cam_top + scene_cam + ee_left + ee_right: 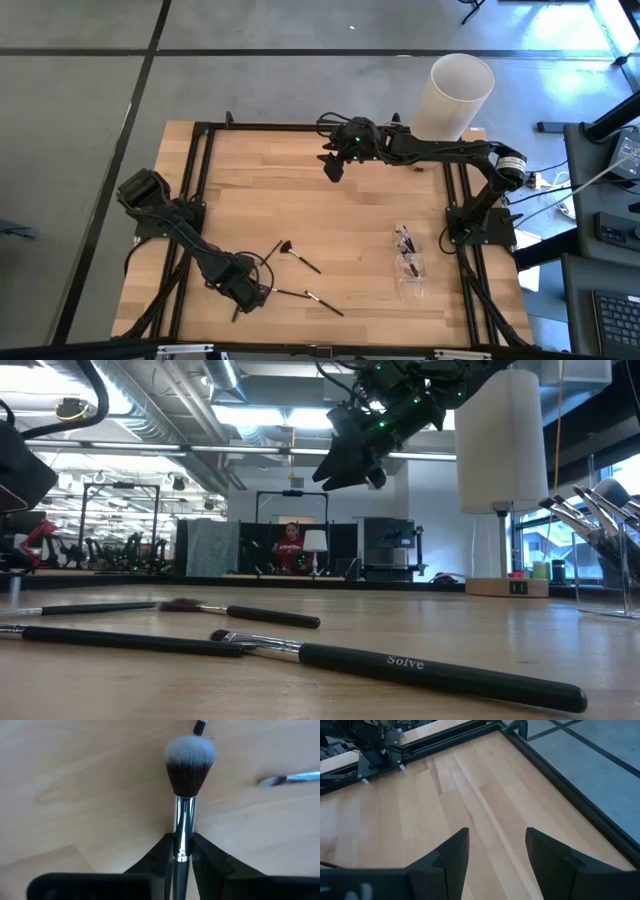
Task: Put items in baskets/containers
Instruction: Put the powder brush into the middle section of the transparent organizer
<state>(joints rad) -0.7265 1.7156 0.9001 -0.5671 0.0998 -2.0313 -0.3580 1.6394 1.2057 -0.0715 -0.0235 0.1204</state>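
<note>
My left gripper (248, 288) is low over the table's near left part, shut on a makeup brush (189, 767) with dark, white-tipped bristles. Other brushes lie flat on the wood to its right: one with a reddish tip (298, 258) and a thin dark one (315, 300). In the low view, black-handled brushes (400, 665) lie close to the camera. The clear box (410, 265) sits near the right edge with a few brushes lying in it. My right gripper (333, 170) hangs open high over the far middle of the table (497, 845), holding nothing. My left gripper pinches the brush between its two fingers at the silver ferrule (183, 837), just behind the bristle head. The brush lies along the fingers, its bristle head pointing out ahead of them over the wood. Whether the head rests on the table, I cannot tell.
A tall white cylinder (458, 95) stands at the far right corner, close behind my right arm. A black metal frame (200, 180) runs around the tabletop. Bare wood (300, 200) lies between the two grippers. A person (291, 548) is in the room far behind the table.
</note>
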